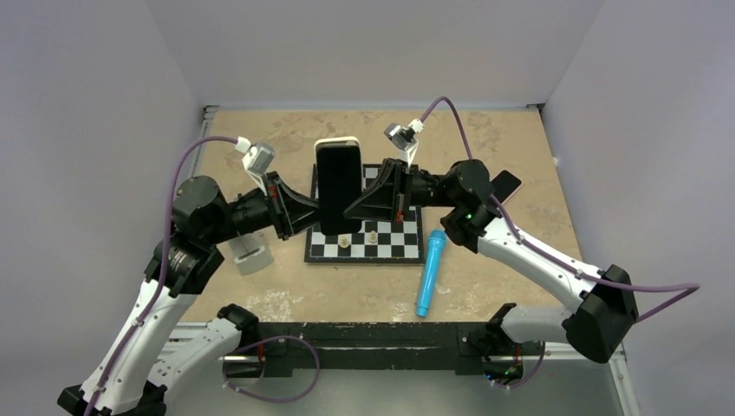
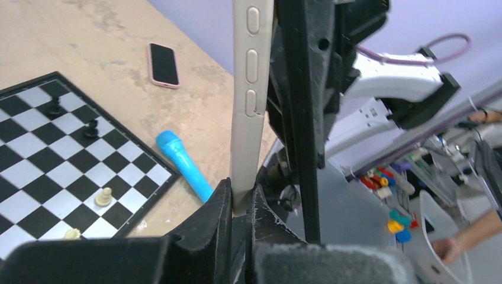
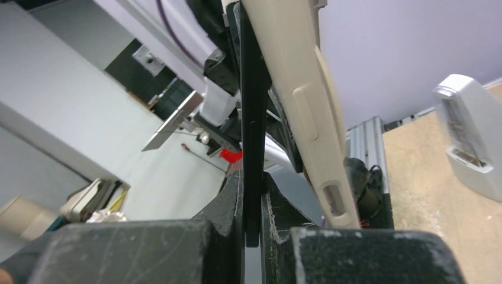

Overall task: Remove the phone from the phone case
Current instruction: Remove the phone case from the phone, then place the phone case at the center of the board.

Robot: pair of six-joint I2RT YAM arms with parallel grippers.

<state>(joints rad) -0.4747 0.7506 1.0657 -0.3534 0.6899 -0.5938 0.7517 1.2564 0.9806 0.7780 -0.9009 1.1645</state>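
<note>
Phone (image 1: 338, 186): black, it is being held in the air above the chessboard, between the two arms, with its long side pointing away from the bases.
Phone case (image 2: 251, 89): cream, it is sitting right against the phone. In the right wrist view it is leaning away from the phone's edge toward the near end.
Left gripper (image 2: 240, 204): its fingers are pressing together on the edge of the phone case.
Right gripper (image 3: 251, 198): it is pinching the thin black edge of the phone, and the case is passing outside its fingers.
Chessboard (image 1: 394, 244): it is lying flat on the table and carrying a few pieces.
Blue cylinder (image 1: 430, 273): it is lying just beside the board's right edge.
Second phone (image 2: 163, 64): it is lying flat in a pink case, apart from the board.
</note>
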